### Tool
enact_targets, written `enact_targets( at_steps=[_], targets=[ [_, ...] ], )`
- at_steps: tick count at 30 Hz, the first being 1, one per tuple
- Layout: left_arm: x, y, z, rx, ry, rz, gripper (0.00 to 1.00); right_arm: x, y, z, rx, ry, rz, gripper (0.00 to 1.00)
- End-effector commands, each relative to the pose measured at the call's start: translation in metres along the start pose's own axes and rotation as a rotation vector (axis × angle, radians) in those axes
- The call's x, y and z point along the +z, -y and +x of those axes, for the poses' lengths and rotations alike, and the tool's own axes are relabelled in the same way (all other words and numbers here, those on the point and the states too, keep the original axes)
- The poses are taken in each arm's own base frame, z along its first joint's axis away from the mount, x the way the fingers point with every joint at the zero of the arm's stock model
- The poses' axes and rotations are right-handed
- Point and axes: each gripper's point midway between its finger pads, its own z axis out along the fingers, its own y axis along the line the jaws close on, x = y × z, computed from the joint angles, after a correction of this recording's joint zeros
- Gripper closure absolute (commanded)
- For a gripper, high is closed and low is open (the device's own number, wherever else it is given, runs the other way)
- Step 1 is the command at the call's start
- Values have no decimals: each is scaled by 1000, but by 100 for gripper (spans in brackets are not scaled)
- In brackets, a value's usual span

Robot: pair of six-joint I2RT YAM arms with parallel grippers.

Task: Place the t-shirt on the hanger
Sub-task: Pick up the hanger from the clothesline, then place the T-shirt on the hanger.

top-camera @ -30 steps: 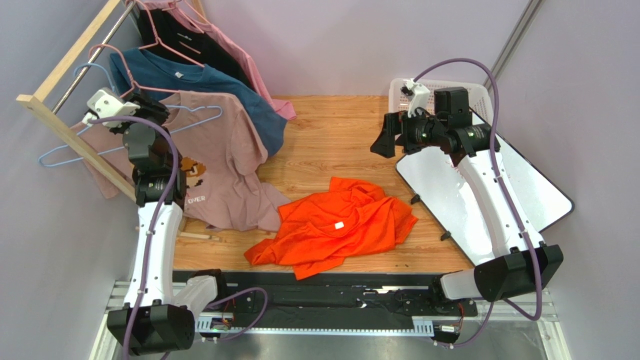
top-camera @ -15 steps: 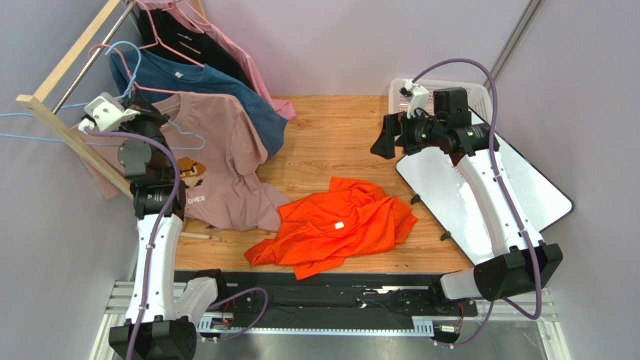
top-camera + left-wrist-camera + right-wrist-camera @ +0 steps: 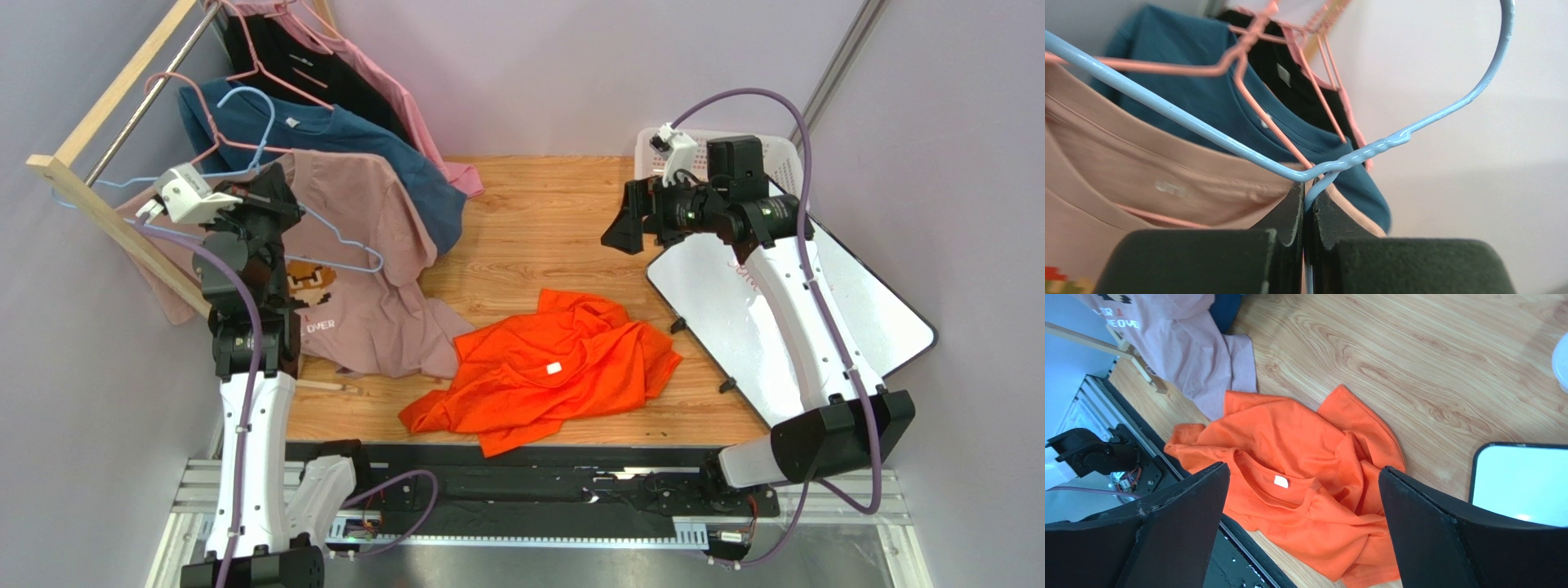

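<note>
Right, left gripper (image 3: 1304, 208) is pinched shut on the hanger (image 3: 1364, 153), fingers on the blue wire just under the twisted neck, hook above. Behind it the dusty-pink shirt (image 3: 368, 257) and the teal shirt (image 3: 344, 147) hang from the wooden rack (image 3: 111, 116), far left. Right gripper (image 3: 1303, 470) has its jaws spread wide, holding nothing, up over the far right of the table (image 3: 540, 233). T-shirt (image 3: 552, 374) lies crumpled on the table, near centre, white neck label up, apart from both grippers

Lilac walls (image 3: 589, 61); wooden tabletop (image 3: 540, 233); timber clothes rail (image 3: 111, 88)
</note>
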Motion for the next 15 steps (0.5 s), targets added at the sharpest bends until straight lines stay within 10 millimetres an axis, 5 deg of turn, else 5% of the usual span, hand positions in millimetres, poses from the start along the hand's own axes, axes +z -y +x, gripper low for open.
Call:
enact_targets(
  at_steps=[1, 4, 8, 15],
  targets=[
    [-19, 41, 6, -186, -118, 152, 100, -6, -23, -29, -92, 82, -99, 2],
    [-30, 55, 26, -232, -209, 210, 100, -2, -39, -39, -143, 115, -142, 0],
    [-50, 90, 63, -275, -327, 323, 100, 17, -96, -44, -288, 127, -259, 0],
    [-74, 140, 93, -331, -442, 432, 100, 43, -186, -71, -394, 260, -400, 0]
  ],
)
